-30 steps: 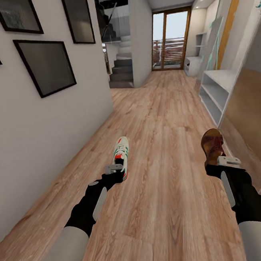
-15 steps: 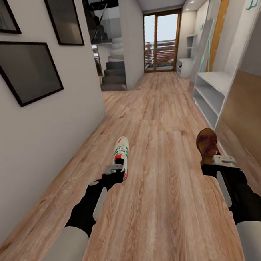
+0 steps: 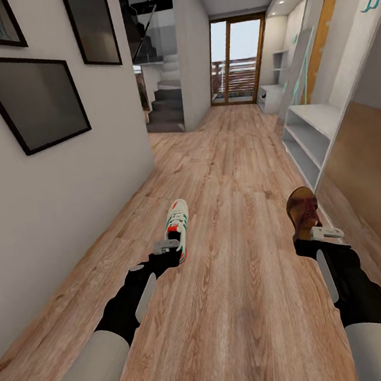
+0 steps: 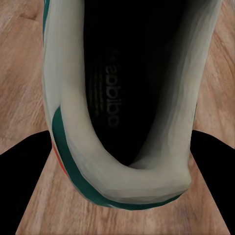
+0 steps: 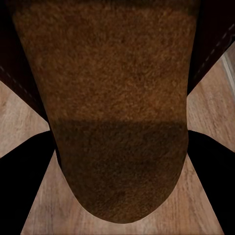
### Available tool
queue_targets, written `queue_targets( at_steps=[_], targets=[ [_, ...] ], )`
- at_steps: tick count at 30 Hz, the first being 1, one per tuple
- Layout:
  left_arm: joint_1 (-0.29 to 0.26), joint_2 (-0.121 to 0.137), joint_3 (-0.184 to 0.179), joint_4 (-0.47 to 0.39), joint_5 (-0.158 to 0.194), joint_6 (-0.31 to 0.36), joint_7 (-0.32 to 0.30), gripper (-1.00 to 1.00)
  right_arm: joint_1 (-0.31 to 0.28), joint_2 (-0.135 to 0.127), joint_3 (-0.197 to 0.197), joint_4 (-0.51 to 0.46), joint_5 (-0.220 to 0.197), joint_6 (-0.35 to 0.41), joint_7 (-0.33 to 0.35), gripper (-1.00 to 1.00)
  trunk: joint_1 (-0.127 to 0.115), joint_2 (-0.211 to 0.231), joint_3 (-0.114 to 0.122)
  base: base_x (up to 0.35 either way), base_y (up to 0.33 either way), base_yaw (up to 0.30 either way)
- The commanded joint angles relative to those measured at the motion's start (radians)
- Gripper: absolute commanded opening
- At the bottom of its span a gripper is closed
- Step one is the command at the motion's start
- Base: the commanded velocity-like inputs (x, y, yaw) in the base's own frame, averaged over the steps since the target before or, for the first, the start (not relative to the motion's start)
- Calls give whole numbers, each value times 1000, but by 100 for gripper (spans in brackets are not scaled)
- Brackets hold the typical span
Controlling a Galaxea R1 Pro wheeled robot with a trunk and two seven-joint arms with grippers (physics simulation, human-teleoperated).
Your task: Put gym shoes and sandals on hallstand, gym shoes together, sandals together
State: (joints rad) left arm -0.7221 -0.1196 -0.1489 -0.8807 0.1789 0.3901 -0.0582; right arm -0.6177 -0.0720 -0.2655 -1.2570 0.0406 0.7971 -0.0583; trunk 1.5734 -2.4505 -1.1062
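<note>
Light brown wood-plank corridor floor (image 3: 249, 301) underfoot, running ahead between a white wall at left and a pale built-in unit at right. Nearest, both black forearms reaching forward over the planks. Left gripper (image 3: 171, 243) clamped on the heel of a cream-white gym shoe (image 3: 177, 221), toe pointing away, green stripes and red heel tab showing, carried above the floor. From the left wrist camera, gym shoe (image 4: 122, 112) seen from the heel end, dark insole visible, black fingers (image 4: 24, 181) pressed against either side. Right gripper (image 3: 309, 235) closed on the heel end of a dark brown sandal (image 3: 303, 209), also held off the floor, toe forward. From the right wrist camera, sandal (image 5: 120, 107) footbed between the two black fingers (image 5: 27, 176), planks below. Farther on, at right, hallstand (image 3: 311, 137) with its grey-white bench top and low shelves, well ahead of the sandal. At left, black-framed pictures (image 3: 31, 101) on the wall. Beyond, grey staircase (image 3: 166, 102), then glazed wooden door (image 3: 237, 61) at the corridor's far end.
</note>
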Motion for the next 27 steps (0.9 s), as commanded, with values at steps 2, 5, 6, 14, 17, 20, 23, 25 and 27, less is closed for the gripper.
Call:
queue_targets(
  at_steps=[2, 5, 6, 14, 17, 20, 23, 25, 27],
  targets=[
    [0, 0, 0, -1, 8, 6, 0, -100, -1, 0, 0, -1, 4, 5, 0, -100, 8, -15, -7, 0, 0, 0],
    [0, 0, 0, -1, 8, 6, 0, -100, -1, 0, 0, -1, 4, 5, 0, -100, 8, -15, -7, 0, 0, 0],
    [0, 0, 0, -1, 8, 6, 0, -100, -1, 0, 0, -1, 4, 5, 0, -100, 8, -15, -7, 0, 0, 0],
    [0, 0, 0, -1, 8, 6, 0, -100, -1, 0, 1, -1, 4, 5, 0, -100, 8, -15, -7, 143, 0, 0],
    [0, 0, 0, -1, 8, 6, 0, -100, -1, 0, 0, -1, 4, 5, 0, -100, 8, -15, -7, 328, 0, 0],
    [0, 0, 0, -1, 8, 6, 0, -100, -1, 0, 1, -1, 4, 5, 0, -100, 8, -15, -7, 341, 0, 0],
    [0, 0, 0, -1, 8, 6, 0, -100, -1, 0, 1, -1, 4, 5, 0, -100, 8, -15, -7, 344, 0, -2],
    [0, 0, 0, 0, 8, 6, 0, -100, -1, 0, 0, -1, 4, 5, 0, -100, 8, -15, -6, 345, 0, -56],
    [0, 0, 0, -1, 8, 6, 0, -100, -1, 0, 1, -1, 4, 5, 0, -100, 8, -15, -5, 345, 0, -127]
  ],
)
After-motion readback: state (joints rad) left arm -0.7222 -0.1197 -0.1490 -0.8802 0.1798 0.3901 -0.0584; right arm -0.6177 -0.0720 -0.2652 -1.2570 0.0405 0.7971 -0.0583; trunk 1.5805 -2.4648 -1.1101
